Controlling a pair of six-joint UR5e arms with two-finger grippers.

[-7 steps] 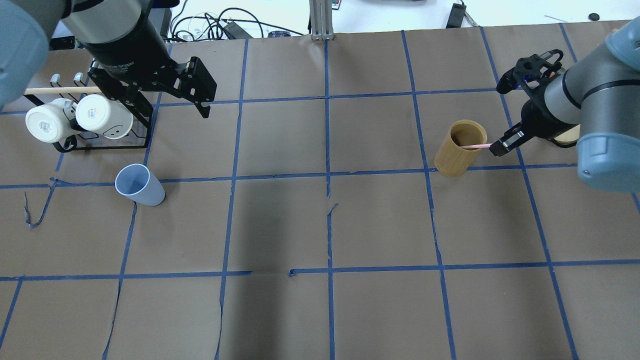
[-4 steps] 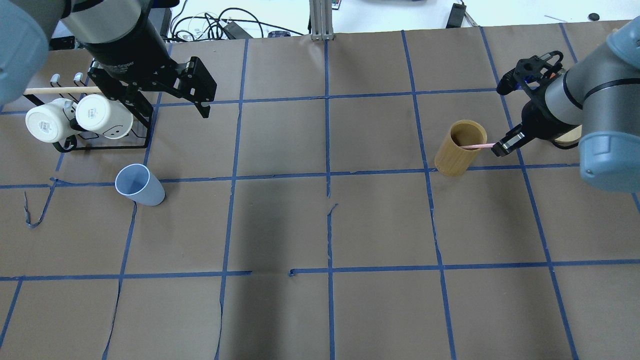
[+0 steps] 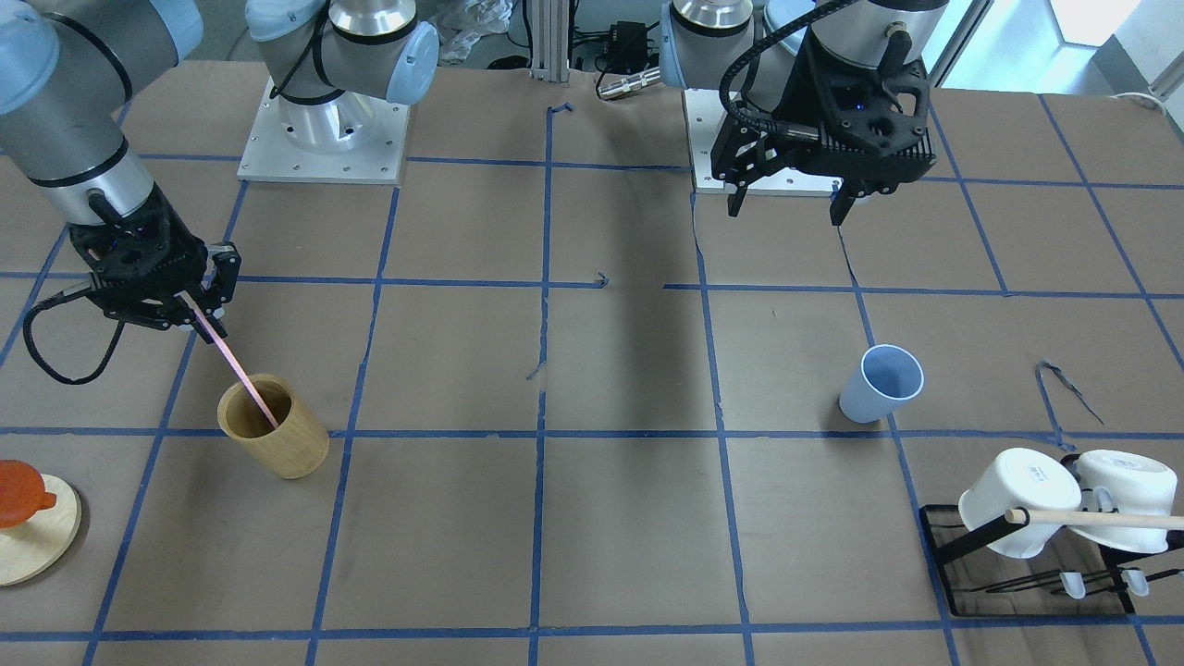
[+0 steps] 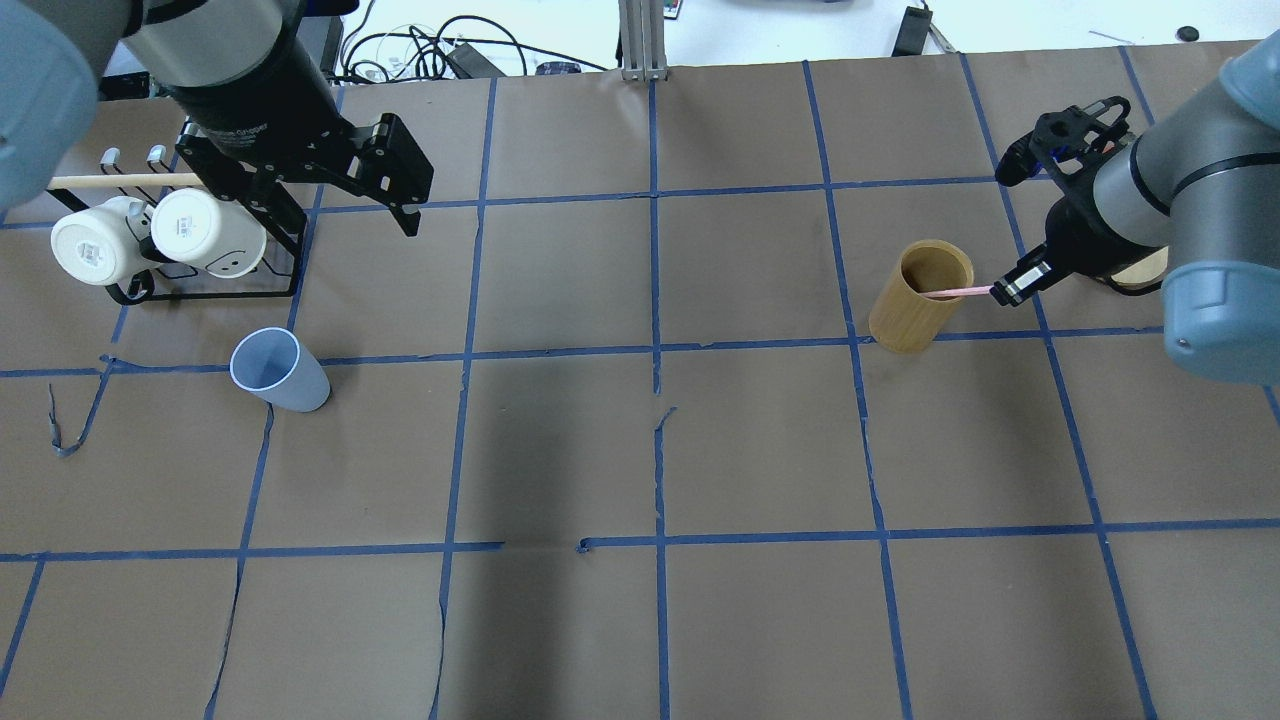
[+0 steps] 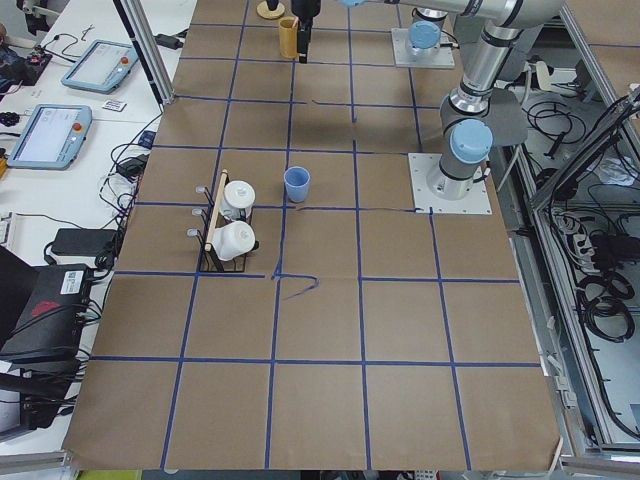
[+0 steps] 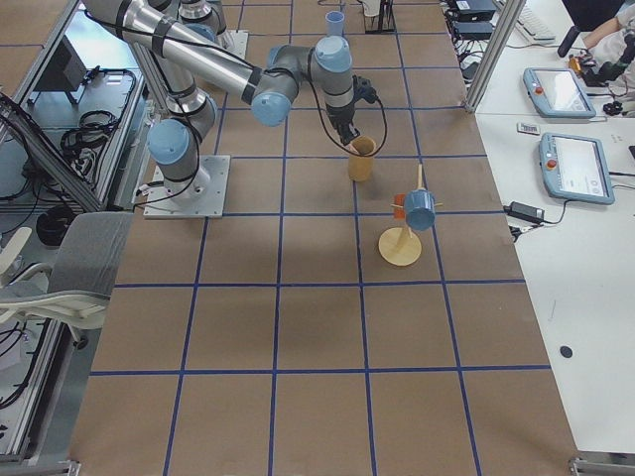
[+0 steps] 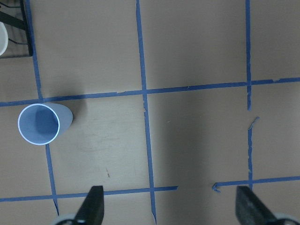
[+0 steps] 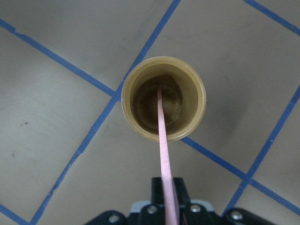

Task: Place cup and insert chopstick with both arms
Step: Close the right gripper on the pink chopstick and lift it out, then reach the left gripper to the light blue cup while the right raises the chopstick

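The light blue cup [image 4: 278,370] stands upright on the brown paper, also in the front view [image 3: 883,382] and at the left of the left wrist view [image 7: 42,124]. My left gripper [image 3: 786,211] [image 7: 171,206] is open and empty, hovering high, offset from the cup. My right gripper [image 4: 1005,292] is shut on the upper end of the pink chopstick [image 4: 962,291]. The stick slants down into the tan wooden holder [image 4: 920,295], its lower end inside near the bottom [image 8: 161,108]. The right gripper [image 3: 199,310] is beside and above the holder [image 3: 273,425].
A black rack [image 4: 285,285] with two white mugs [image 4: 205,232] and a pale wooden rod [image 4: 120,181] stands behind the cup. A round wooden stand [image 3: 28,546] with an orange piece is near the holder. Cables lie past the table's far edge.
My right gripper has moved slightly away from the holder with the chopstick's upper end in it. The left arm and the cup have not moved.
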